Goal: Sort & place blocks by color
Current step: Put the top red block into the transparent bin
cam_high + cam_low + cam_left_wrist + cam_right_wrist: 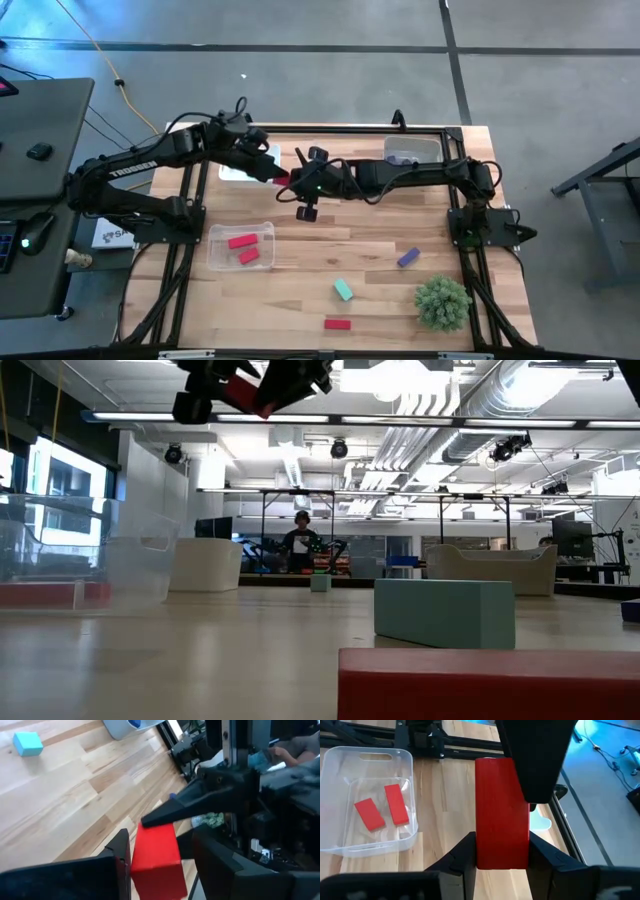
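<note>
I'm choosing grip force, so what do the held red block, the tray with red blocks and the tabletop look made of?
Held red block: matte, opaque, faint streaks; painted wood or plastic, unclear. Tray: clear glossy plastic, contents visible through its walls. Tabletop: light wood planks with visible grain, smooth satin finish.

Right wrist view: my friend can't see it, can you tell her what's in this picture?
A red block stands gripped between the right gripper's two dark fingers, with the other arm's gripper still open around its far end. Below, a clear tray on the wooden table holds two more red blocks.
</note>
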Motion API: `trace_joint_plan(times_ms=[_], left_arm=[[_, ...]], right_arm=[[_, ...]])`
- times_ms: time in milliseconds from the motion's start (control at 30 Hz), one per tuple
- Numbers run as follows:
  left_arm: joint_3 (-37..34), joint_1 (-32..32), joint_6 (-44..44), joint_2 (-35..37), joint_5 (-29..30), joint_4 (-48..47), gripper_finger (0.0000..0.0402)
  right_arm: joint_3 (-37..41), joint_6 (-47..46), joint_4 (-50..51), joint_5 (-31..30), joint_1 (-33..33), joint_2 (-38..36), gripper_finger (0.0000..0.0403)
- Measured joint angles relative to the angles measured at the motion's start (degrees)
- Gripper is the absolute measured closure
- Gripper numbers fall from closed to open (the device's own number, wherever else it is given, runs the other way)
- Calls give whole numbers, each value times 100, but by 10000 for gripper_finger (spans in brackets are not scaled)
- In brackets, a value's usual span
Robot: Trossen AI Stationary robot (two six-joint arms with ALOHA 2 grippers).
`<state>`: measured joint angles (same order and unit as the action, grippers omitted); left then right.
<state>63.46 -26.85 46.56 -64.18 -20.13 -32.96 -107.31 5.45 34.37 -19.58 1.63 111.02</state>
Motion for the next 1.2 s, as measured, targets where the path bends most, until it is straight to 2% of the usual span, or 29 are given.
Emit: trace_joint_plan(times_ms=[467, 667, 1000, 1200], left_arm=[[0, 0, -4, 0, -8, 4, 275], [0, 0, -99, 0, -11, -17, 279], [0, -4, -383, 0, 92, 4, 375], [2, -3, -667, 2, 236, 25, 393]], right_arm=[[0, -40, -195, -414, 2, -8, 298], [0, -45, -208, -380, -4, -13, 298], [0, -41, -188, -488, -4, -15, 298], [0, -22, -186, -534, -7, -13, 298]])
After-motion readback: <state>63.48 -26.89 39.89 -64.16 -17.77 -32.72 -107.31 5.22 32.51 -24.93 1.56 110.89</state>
